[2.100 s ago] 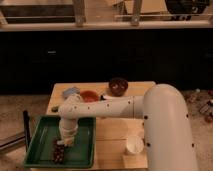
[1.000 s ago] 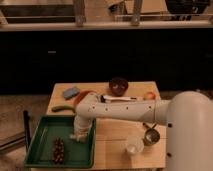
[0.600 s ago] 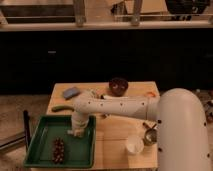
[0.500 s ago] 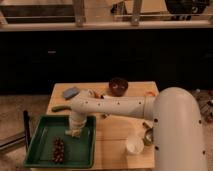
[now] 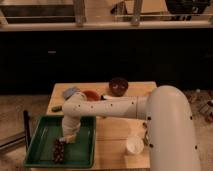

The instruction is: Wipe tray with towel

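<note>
Clump [image 5: 59,150]: dark knobbly bunch, perhaps grapes, on the tray floor, front-left; it holds its shape, with no fold to pinch.
Gripper [image 5: 70,137]: low inside the tray, just beside the clump; whether it grips anything, I cannot tell.
Tray [image 5: 86,161]: green, with a raised rim that bounds every stroke; bare floor lies rearward.
Surface [image 5: 111,136]: a white cup [image 5: 134,145] stands near the tray's right side.

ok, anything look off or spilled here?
Nothing spilled or tipped. The gripper is down inside the green tray, next to a dark clump on its floor; I cannot tell what that is. The white cup and dark bowl sit upright on the table.
</note>
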Controlling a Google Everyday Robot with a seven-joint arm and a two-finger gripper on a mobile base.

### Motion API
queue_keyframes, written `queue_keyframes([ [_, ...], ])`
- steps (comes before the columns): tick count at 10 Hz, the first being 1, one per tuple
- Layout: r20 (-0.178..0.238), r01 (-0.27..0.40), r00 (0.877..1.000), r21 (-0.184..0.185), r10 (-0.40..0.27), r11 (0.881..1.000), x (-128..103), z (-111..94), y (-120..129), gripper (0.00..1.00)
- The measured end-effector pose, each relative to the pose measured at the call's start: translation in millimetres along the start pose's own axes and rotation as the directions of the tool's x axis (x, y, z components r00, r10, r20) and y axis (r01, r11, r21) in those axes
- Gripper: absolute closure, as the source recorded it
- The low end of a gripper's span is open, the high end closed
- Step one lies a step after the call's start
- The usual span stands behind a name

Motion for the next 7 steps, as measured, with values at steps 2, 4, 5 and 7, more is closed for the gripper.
queue_keyframes([
  [2, -0.004, 0.013, 1.0, -0.017, -0.013, 1.0, 0, -1, 15, 1.0],
  [4, 0.005, -0.002, 1.0, -0.003, 0.002, 1.0, 15, -9, 34, 1.0],
  [5, 0.009, -0.019, 1.0, 0.015, 0.019, 1.0, 25, -16, 42, 1.0],
  [7, 0.01, -0.041, 0.999, 0.041, 0.041, 0.998, 31, -24, 46, 1.0],
])
